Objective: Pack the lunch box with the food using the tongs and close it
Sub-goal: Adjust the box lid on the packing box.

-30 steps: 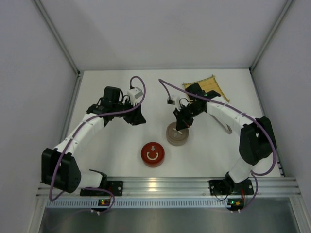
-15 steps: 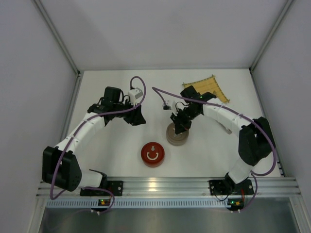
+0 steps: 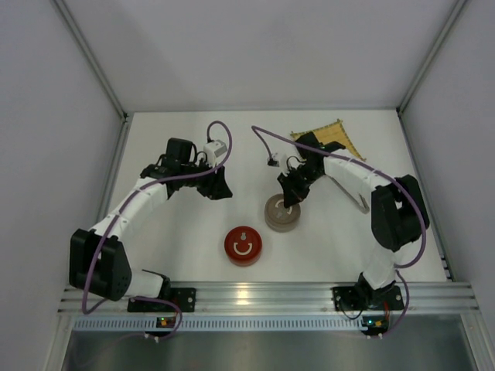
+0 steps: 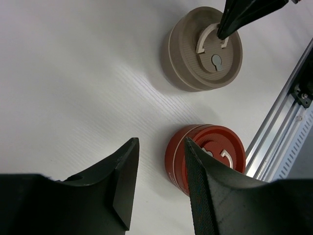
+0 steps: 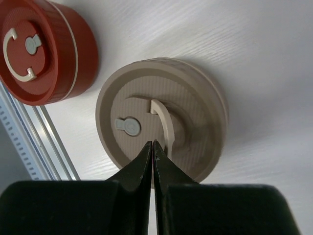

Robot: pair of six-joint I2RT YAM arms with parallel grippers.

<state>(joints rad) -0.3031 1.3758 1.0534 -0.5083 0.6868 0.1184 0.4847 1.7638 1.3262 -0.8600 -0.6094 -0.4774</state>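
The beige round lunch box [image 3: 280,218] stands lidded at mid-table. My right gripper [image 3: 288,202] is shut, its tips [image 5: 153,143] resting on the lid beside the raised arc handle [image 5: 164,120]; nothing shows between the fingers. My left gripper [image 3: 220,187] hovers open and empty to the left of the box, its fingers [image 4: 124,176] framing bare table. A slim greyish piece, apparently the tongs [image 3: 361,201], peeks out from under the right forearm. The food is out of view.
A red round lidded container [image 3: 243,246] sits nearer the arm bases, left of the beige one [image 4: 195,73]. A yellow woven mat [image 3: 338,136] lies at the back right, partly under the right arm. The aluminium rail [image 4: 281,112] borders the near edge.
The right wrist swung slightly left and back again, its shut tips staying over the beige lid. The left arm has held still.
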